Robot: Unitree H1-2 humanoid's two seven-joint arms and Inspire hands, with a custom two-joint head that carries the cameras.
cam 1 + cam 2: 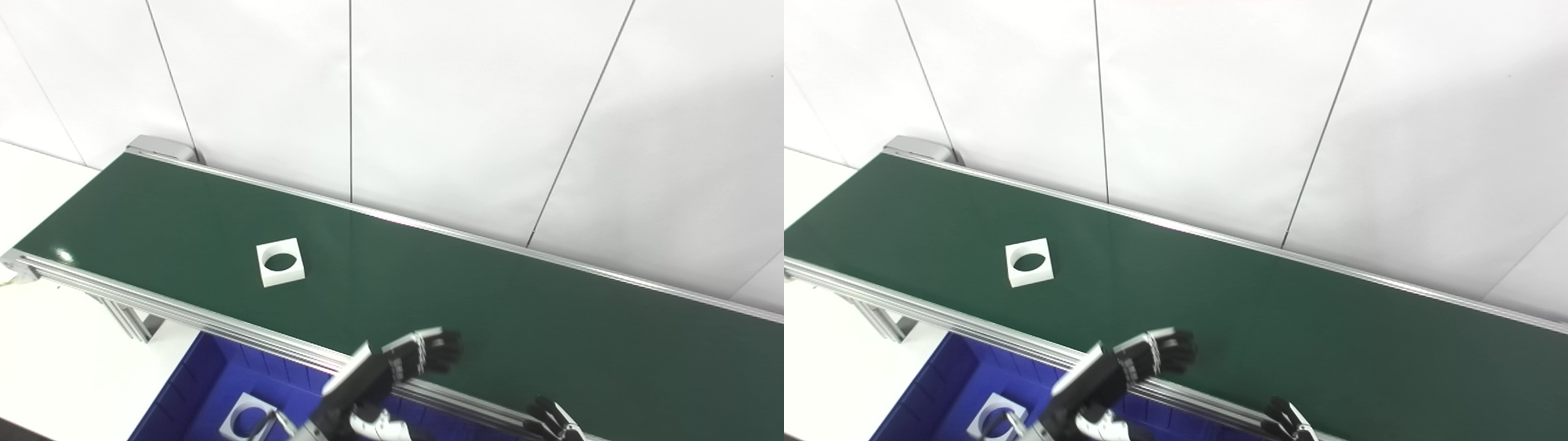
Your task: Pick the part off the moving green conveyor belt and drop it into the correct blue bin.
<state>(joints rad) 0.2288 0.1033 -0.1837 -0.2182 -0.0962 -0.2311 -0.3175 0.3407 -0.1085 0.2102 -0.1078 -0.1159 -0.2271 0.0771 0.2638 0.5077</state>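
Nearest the cameras, at the bottom edge of the left eye view, a blue bin [202,373] sits below the conveyor's front rail. One white square part with a round hole [244,419] lies flat on the bin's floor, partly cut off by the picture's edge.

Just beyond the bin, the left hand [422,354] reaches up from the lower middle of the view, with its forearm crossing over the front rail [184,312]. Its dark fingers [444,349] curl loosely forward above the near edge of the belt, and they hold nothing. The hand is empty and not clamped, with the fingers bent but apart from the palm.

At the bottom right, only the fingertips of the right hand [554,421] show above the picture's edge, beside the front rail. They look spread and carry nothing, though most of that hand is out of view.

Farther on, the green conveyor belt [490,294] runs from the upper left to the lower right. A second white square part [280,262], also with a round hole through it, lies flat on the belt towards its left end, well apart from the left hand and nearer the front rail than the back one.

Behind the belt stands a white panelled wall [465,104] with thin dark seams.
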